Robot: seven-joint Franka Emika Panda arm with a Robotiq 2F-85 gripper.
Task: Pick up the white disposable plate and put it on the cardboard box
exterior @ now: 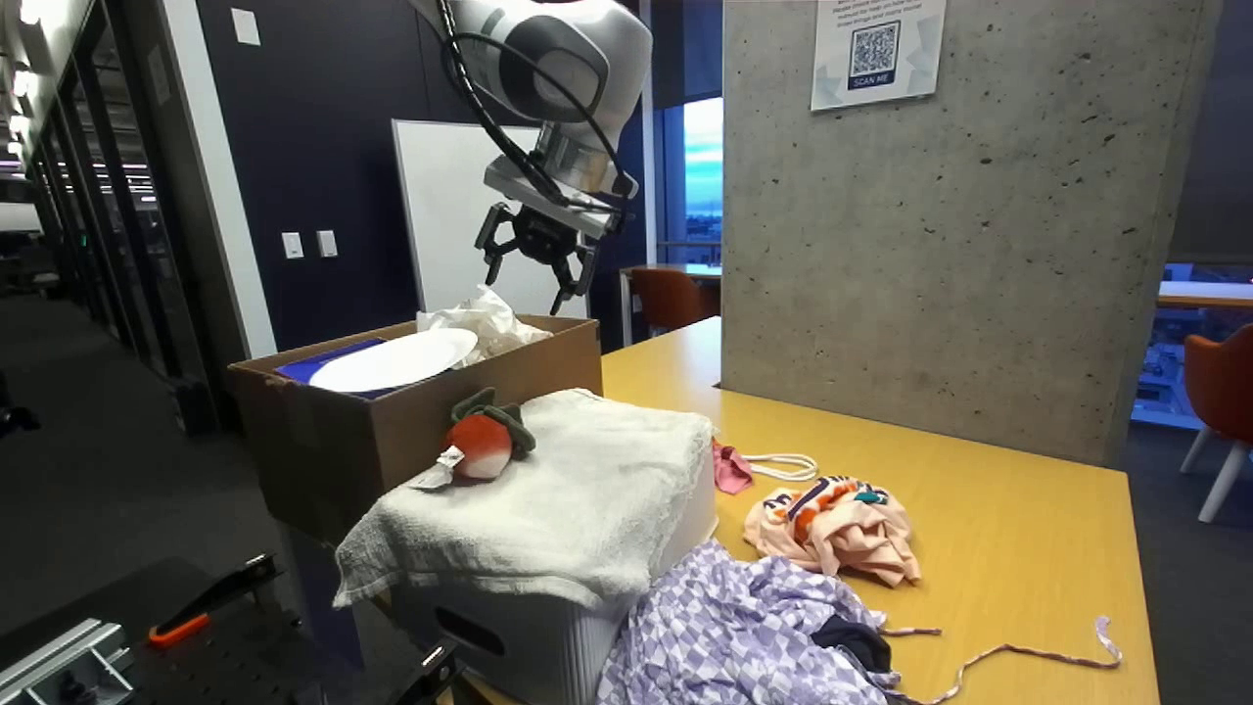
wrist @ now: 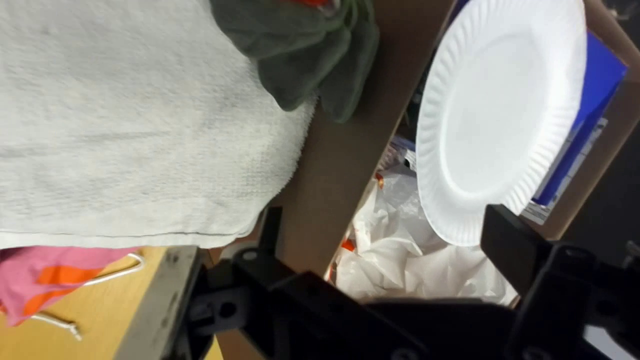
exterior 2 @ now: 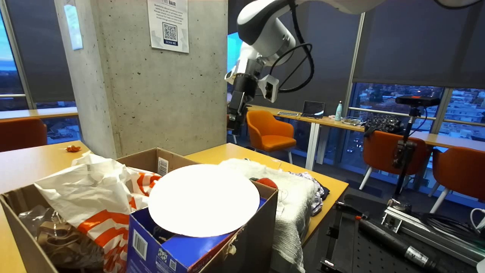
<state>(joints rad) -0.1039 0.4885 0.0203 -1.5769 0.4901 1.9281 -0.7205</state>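
The white disposable plate (exterior: pixel 396 360) lies tilted on top of a blue package inside the cardboard box (exterior: pixel 303 450). In an exterior view the plate (exterior 2: pixel 204 201) covers much of the blue package near one wall of the box (exterior 2: pixel 261 227). In the wrist view the ribbed plate (wrist: pixel 495 115) shows at the upper right, inside the box wall (wrist: pixel 340 175). My gripper (exterior: pixel 523 294) is open and empty, raised above the box and apart from the plate. It also shows edge-on in an exterior view (exterior 2: pixel 235 123). In the wrist view its open fingers (wrist: pixel 382 217) frame the crumpled white bag.
A crumpled white-and-orange bag (exterior 2: pixel 102 189) and the blue package (exterior 2: pixel 170 250) fill the box. Beside the box, a white towel (exterior: pixel 578 490) covers a bin, with a red plush vegetable (exterior: pixel 483 446) on it. Cloths (exterior: pixel 832 529) lie on the yellow table (exterior: pixel 1028 548). A concrete pillar (exterior: pixel 940 255) stands behind.
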